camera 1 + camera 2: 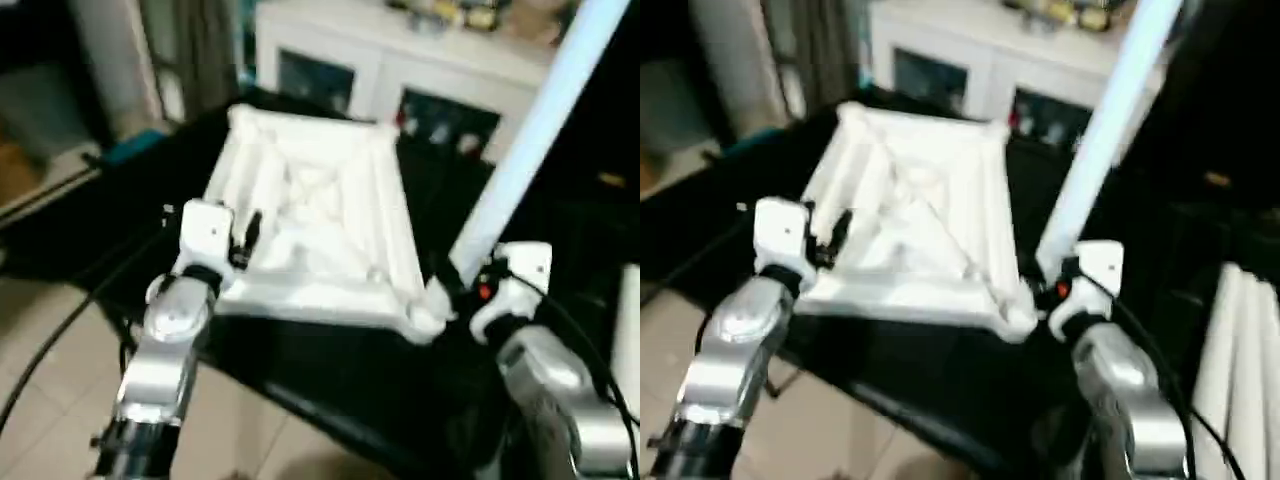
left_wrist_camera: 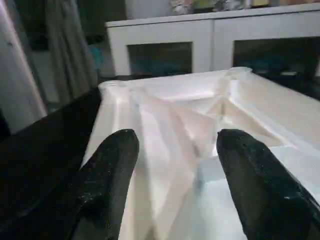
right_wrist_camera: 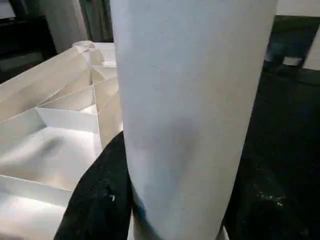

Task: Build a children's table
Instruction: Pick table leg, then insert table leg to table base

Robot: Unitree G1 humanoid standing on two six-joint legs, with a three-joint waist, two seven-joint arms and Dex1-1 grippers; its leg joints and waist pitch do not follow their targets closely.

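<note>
The right gripper (image 1: 455, 285) is clamped around a white leg (image 1: 530, 140), whose foot sits at the tabletop's (image 1: 315, 215) near corner socket at about five o'clock. The leg rises tilted toward one o'clock. At eight o'clock the left gripper (image 1: 245, 240) hangs with fingers (image 2: 107, 175) spread, grasping nothing, at the top's near-left edge. The top lies ribbed side up on the black work table (image 1: 360, 385). More legs (image 1: 1240, 360) lie at three o'clock. Beyond, at twelve, stands a white cabinet (image 1: 400, 60).
</note>
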